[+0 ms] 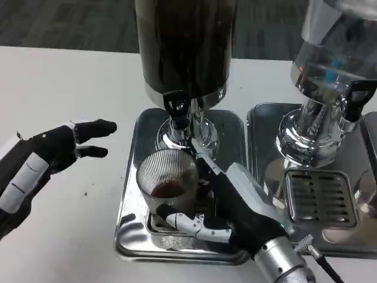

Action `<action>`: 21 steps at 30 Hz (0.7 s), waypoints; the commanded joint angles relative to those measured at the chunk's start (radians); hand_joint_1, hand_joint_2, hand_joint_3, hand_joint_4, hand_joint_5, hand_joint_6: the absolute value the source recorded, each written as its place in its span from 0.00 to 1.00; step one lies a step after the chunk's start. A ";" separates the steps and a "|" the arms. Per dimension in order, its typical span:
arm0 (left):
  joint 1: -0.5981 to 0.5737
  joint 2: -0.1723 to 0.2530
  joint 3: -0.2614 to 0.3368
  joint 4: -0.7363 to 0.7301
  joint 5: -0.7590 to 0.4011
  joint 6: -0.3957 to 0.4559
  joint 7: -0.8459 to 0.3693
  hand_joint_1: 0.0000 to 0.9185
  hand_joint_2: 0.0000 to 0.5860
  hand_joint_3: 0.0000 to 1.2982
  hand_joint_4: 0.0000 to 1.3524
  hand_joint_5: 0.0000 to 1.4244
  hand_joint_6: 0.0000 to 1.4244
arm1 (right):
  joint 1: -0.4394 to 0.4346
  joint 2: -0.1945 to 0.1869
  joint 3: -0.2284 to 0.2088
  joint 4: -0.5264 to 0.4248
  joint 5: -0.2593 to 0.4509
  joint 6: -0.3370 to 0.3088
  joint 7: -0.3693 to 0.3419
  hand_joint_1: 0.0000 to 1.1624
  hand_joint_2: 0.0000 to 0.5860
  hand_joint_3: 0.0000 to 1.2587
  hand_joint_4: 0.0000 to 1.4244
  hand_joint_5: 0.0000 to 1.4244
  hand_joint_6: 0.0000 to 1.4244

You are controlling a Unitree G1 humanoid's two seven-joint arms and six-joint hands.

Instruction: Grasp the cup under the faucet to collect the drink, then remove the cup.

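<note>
A ribbed clear cup [167,184] stands on the drip tray [134,177] beneath the black faucet [177,108] of the dark drink dispenser [185,44]. A little dark liquid lies in the cup's bottom. My right hand [227,203] wraps the cup from the right, thumb across its base in front and fingers reaching up behind it. Over the white table to the left, my left hand [56,150] hovers with its fingers spread toward the tray, touching nothing.
A second dispenser [333,65] with a clear tank stands at right on its own steel tray [259,127] with a slotted grate [321,197]. White table [70,82] lies bare to the left.
</note>
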 commanded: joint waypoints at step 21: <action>0.028 0.017 0.010 -0.006 0.010 0.000 0.001 0.00 0.26 0.28 0.17 0.12 0.23 | 0.033 0.011 0.027 0.007 -0.074 -0.022 -0.155 0.47 0.38 0.17 0.22 0.33 0.50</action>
